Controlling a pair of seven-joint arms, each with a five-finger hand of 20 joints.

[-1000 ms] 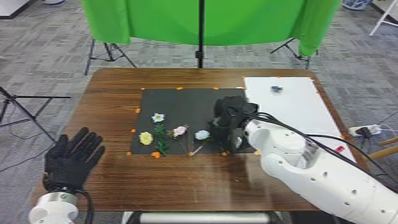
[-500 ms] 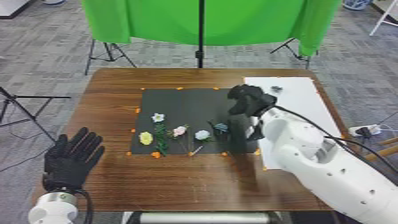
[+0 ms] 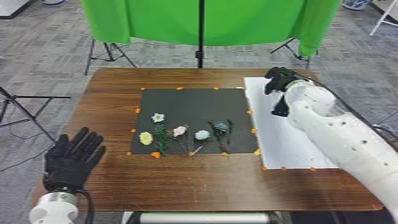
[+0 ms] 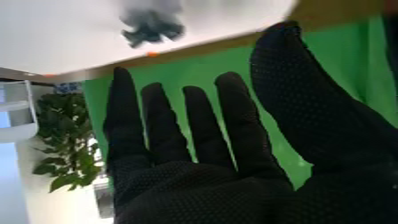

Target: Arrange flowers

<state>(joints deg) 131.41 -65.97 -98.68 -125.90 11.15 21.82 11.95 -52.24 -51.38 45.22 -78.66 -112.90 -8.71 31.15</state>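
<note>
Over the white sheet (image 3: 286,150), the right hand (image 3: 282,77) is empty, fingers straight, the wrist view showing a dark flower (image 4: 153,28) there.

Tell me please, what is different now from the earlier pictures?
The right hand moved forward and right, from the black sheet to over the white sheet, uncovering the dark blue flower. The left hand, yellow flower and pink flower stayed put.
</note>
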